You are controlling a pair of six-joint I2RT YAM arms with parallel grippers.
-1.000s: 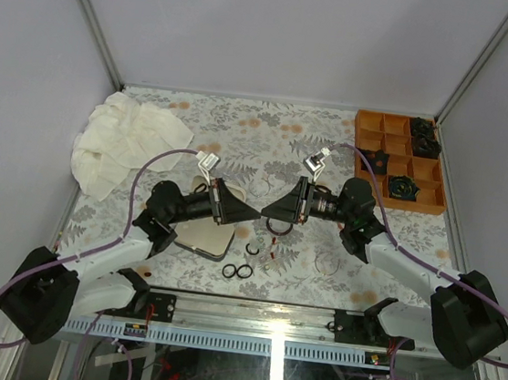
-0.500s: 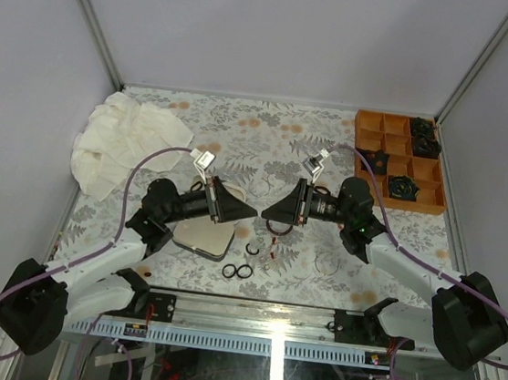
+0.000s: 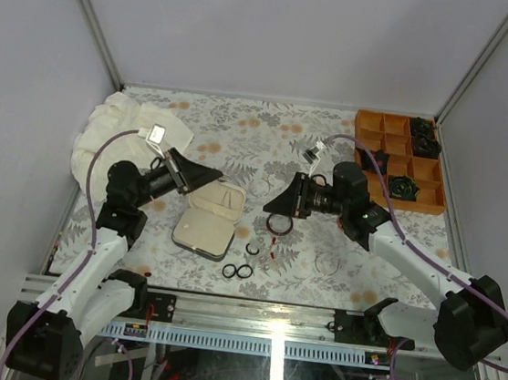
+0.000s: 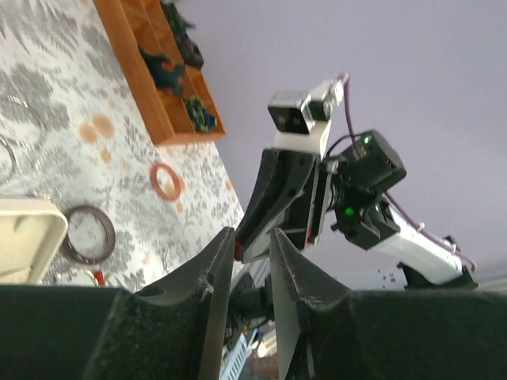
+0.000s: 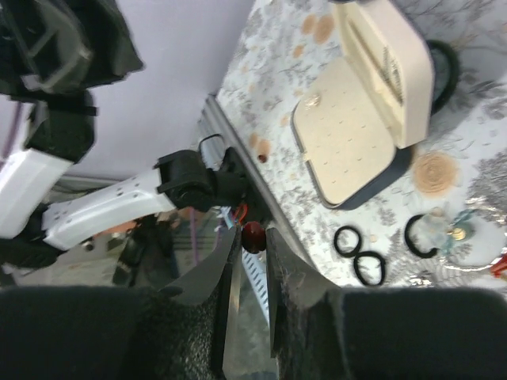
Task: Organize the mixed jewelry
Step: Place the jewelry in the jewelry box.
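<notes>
The right gripper (image 3: 268, 207) hovers just off the lid side of the open navy hard-shell case with cream lining (image 3: 196, 231). Its fingers point at the case and are drawn narrow, pinching a small dark-red round bead (image 5: 252, 236) at their very tips. The left gripper (image 3: 215, 176) hovers above the case's far edge and aims across it at the right gripper; its fingers are a narrow slit apart with nothing between them.

The case's lid stands tilted up, between the lining and a dark reddish-brown bangle (image 5: 448, 73) that lies flat just beside the lid on the right gripper's side. A tiny pale stud (image 5: 313, 100) sits on the lining. Off the case's near corner a pair of small black rings (image 3: 236, 271) lie flat and touching, their row running along the table's near edge. A third black ring (image 3: 253, 249), open-ended, and tiny red earrings (image 3: 271, 252) lie between that pair and the bangle. A thin silver wire hoop (image 3: 316, 262) lies farther out on the same side.

Everything rests on a grey floral-print tablecloth (image 3: 242, 134). Well apart from the case, past the right arm, sits an orange divided plastic tray (image 3: 358, 133) holding black rosettes (image 3: 401, 186). On the case's opposite side lies a crumpled white cloth (image 3: 122, 143)
</notes>
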